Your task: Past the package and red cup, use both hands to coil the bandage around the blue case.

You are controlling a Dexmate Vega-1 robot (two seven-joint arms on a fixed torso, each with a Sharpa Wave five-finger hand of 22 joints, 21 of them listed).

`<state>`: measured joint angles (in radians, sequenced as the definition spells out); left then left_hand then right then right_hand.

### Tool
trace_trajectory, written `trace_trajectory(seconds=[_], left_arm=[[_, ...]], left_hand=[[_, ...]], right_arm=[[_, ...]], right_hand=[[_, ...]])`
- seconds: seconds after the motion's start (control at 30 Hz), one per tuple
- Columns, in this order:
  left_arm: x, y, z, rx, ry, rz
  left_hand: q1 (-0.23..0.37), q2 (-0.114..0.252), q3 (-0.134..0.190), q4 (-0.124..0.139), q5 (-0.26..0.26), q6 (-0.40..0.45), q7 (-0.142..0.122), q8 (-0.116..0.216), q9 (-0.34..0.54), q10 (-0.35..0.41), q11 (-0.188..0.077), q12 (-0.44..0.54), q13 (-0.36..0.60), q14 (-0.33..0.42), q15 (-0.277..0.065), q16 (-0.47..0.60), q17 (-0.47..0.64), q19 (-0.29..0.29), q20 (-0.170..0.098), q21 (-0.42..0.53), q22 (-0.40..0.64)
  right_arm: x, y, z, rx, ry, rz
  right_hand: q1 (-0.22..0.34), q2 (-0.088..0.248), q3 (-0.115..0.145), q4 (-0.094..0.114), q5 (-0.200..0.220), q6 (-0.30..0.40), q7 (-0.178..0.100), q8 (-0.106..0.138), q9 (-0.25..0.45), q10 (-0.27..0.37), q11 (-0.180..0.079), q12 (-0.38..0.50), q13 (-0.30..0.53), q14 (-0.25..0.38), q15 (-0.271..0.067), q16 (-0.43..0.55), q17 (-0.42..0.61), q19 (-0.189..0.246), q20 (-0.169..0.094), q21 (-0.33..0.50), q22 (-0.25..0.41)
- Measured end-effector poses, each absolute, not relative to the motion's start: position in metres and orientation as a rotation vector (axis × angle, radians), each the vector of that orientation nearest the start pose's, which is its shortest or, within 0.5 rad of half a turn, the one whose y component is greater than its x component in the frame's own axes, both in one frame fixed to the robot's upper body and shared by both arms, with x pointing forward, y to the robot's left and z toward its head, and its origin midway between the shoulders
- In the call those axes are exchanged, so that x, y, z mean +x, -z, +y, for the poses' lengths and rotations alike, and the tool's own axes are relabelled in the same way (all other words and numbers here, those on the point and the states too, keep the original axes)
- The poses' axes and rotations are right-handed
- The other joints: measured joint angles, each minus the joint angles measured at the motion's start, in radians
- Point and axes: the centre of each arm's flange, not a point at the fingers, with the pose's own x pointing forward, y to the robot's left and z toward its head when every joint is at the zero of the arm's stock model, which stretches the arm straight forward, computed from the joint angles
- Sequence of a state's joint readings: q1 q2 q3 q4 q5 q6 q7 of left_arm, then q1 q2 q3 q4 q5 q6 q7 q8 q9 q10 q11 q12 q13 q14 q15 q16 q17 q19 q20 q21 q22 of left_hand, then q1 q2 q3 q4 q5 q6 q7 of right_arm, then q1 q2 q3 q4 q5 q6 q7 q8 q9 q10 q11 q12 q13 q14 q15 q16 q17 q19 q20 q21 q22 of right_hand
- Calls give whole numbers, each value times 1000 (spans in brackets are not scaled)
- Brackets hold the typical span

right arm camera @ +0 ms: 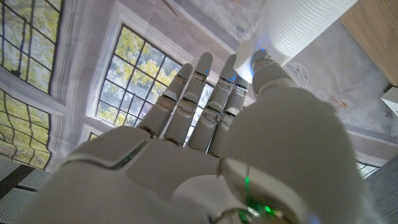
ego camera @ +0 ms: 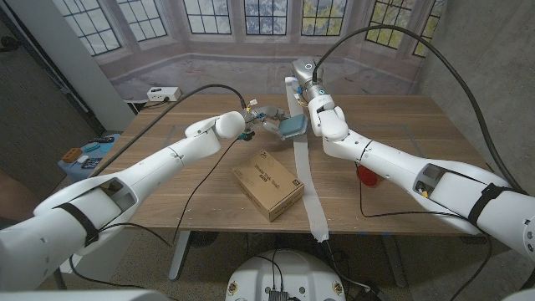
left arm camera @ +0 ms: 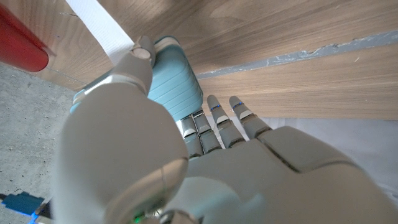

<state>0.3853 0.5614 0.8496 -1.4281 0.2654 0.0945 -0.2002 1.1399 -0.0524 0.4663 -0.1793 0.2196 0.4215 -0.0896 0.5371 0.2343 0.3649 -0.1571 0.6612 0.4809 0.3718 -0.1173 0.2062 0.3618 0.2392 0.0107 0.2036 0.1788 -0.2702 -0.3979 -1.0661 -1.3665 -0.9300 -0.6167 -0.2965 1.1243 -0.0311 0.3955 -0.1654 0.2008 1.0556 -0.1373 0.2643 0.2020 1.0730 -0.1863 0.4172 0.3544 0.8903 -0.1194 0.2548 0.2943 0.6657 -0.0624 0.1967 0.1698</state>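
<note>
wooden desk (ego camera: 401,134) carries the light, rigid blue case (ego camera: 292,125), gripped by the left hand (ego camera: 256,117); beside it the right hand (ego camera: 313,100) pinches the soft white bandage (ego camera: 308,180).

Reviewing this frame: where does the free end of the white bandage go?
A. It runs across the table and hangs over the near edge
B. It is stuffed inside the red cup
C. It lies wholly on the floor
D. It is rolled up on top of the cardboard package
A. In the head view the bandage trails from the right hand behind the blue case, held up between the hands, past the package, and drops over the table's near edge.
</note>
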Motion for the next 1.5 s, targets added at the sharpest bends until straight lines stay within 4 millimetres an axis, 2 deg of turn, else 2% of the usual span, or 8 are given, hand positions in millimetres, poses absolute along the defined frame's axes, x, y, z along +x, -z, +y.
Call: trace_trajectory(seconds=[0.63, 0.73, 1.5], left_arm=[[665, -70, 109, 1268, 385, -583], [666, -70, 108, 1268, 388, -583], [669, -69, 105, 1280, 419, -585]], left_hand=[[0, 0, 0, 0, 8, 2, -2, 1, -5, 3, 3, 0, 0, 1, 1, 0, 0, -6, 6, 1, 0], [0, 0, 0, 0, 8, 2, -2, 1, -5, 3, 3, 0, 0, 1, 1, 0, 0, -5, 6, 1, 0], [0, 0, 0, 0, 8, 1, -1, 1, -4, 3, 3, 0, 0, 1, 1, 0, 0, -5, 5, 1, 0]], right_arm=[[616, -145, -77, -1636, 619, -853], [608, -145, -74, -1626, 617, -865], [577, -144, -73, -1622, 640, -871]], right_hand=[[0, 0, -4, 4, -2, 0, 0, -3, 5, 5, 5, -4, 1, 0, 0, -4, 1, 0, 0, 0, 0], [0, 0, -4, 4, -2, 3, 4, -3, 5, 5, 5, -5, 1, 0, 0, -4, 1, 0, 0, 0, 0], [0, 0, -8, 8, -6, 5, 9, -4, 4, 5, 6, 1, 5, 2, 2, -4, 5, 0, 0, 0, 0]])
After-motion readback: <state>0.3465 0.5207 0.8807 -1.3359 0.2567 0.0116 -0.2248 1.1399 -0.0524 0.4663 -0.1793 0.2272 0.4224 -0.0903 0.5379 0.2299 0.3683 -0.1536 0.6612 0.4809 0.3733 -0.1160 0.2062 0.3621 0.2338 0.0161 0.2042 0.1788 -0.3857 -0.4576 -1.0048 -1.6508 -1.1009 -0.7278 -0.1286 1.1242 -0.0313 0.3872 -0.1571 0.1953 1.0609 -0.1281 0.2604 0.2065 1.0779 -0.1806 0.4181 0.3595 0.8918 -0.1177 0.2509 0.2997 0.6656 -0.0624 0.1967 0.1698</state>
